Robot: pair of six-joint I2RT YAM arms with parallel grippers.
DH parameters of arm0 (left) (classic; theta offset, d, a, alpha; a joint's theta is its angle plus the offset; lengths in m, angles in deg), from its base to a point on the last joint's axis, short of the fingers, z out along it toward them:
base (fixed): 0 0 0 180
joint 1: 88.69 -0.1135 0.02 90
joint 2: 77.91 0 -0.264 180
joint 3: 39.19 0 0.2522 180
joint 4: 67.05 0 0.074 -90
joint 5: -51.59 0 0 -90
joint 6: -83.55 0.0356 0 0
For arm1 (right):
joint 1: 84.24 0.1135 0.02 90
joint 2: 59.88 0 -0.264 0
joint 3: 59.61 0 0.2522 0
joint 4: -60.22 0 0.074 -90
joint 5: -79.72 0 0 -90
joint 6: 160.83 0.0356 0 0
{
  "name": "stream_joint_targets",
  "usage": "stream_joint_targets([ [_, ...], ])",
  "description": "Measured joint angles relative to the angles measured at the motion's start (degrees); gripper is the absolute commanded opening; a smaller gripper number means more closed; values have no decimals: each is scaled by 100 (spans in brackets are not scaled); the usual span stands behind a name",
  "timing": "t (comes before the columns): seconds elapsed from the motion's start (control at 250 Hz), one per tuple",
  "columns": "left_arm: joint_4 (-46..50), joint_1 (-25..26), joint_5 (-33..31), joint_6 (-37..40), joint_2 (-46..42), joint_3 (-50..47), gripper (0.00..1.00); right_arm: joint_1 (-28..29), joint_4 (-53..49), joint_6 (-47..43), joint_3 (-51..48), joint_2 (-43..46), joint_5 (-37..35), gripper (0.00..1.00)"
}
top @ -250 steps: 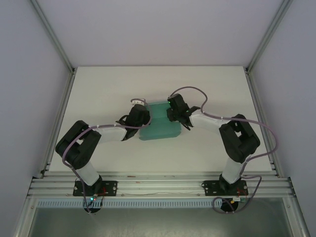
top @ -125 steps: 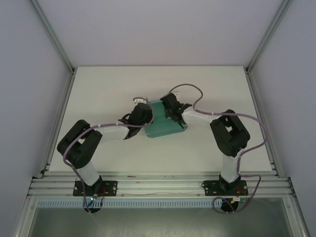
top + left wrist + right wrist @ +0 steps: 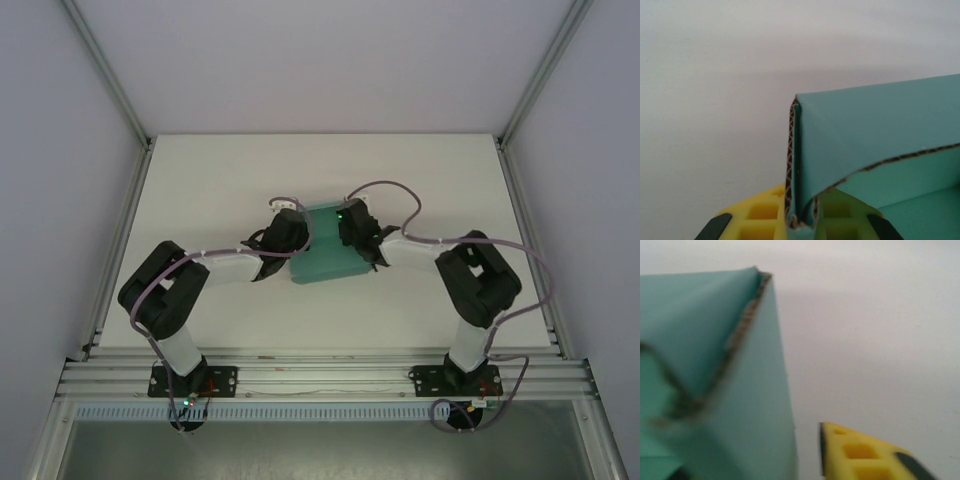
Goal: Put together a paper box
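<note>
Box [image 3: 325,258] sits at centre of table [image 3: 200,180]; left gripper [image 3: 800,227] pinches its doubled-over wall tight; right gripper [image 3: 352,232] at the opposite wall, spread unclear; a careless push there may spring the fold loose.

The paper box [image 3: 875,130] is thin teal card, smooth and matt on its faces, with a rough brown corrugated core showing along its cut edges. The table [image 3: 200,190] is plain white and matt. The left gripper [image 3: 800,227] has fingers [image 3: 760,220] of yellow moulded plastic. The frame rails [image 3: 330,375] look like brushed metal.
</note>
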Motion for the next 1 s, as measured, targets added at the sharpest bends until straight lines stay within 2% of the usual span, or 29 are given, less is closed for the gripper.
stream_joint_targets([
  [0.076, -52, 2, 11, -20, 0, 0, 0, -92, 83, -188, -149, 262, 313, 45],
  [0.156, -20, -7, 0, -17, 0, 0, 0, -133, 109, -358, -195, 474, 621, 50],
  [0.388, 7, -13, -42, -17, -2, -7, 0, -144, 157, -520, -374, 870, 957, 51],
  [0.448, 7, -13, -42, -17, 0, -7, 0, -144, 111, -522, -380, 890, 953, 45],
  [0.572, 11, -13, -39, -15, 0, -7, 0, -144, -76, -538, -295, 798, 953, 39],
  [0.652, 20, -13, -35, -4, 0, -7, 0, -144, -116, -490, -188, 621, 949, 28],
  [0.807, 24, -13, -4, 28, 0, -11, 0, -146, -122, -407, -81, 286, 925, 28],
  [0.943, 24, -13, 20, 28, 0, -17, 0, -157, -203, -315, 195, -20, 758, 1],
  [0.999, 17, -13, 26, 28, -2, -15, 0, -166, -225, -306, 245, -81, 638, 0],
])
